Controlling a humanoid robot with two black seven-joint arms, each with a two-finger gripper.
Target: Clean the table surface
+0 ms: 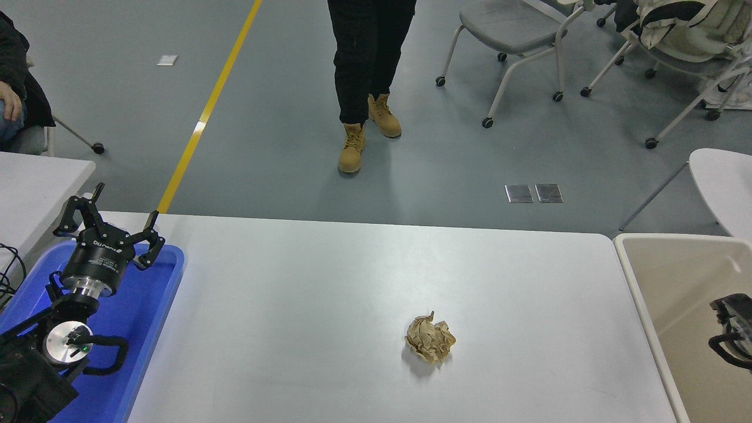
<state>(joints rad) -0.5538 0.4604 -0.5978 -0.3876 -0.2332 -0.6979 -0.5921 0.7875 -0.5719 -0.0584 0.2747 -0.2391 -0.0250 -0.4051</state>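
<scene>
The table surface [329, 294] is a wide glossy white top. A crumpled brown paper ball [430, 339] lies on it, right of the middle and towards the near edge. My left gripper [127, 201] is open and empty, parked above the blue tray at the lower left. Only a black part of my right arm [731, 335] shows at the right edge, over the beige bin and far right of the paper ball. Its gripper cannot be made out. No foil shows in the bin.
A blue tray [147, 317] sits on the table's left end. A beige bin [631, 258] stands off its right end. A person in tan boots [352, 150] walks on the floor beyond. Chairs [511, 29] stand at the back right. A seated person's hand [9, 100] shows far left.
</scene>
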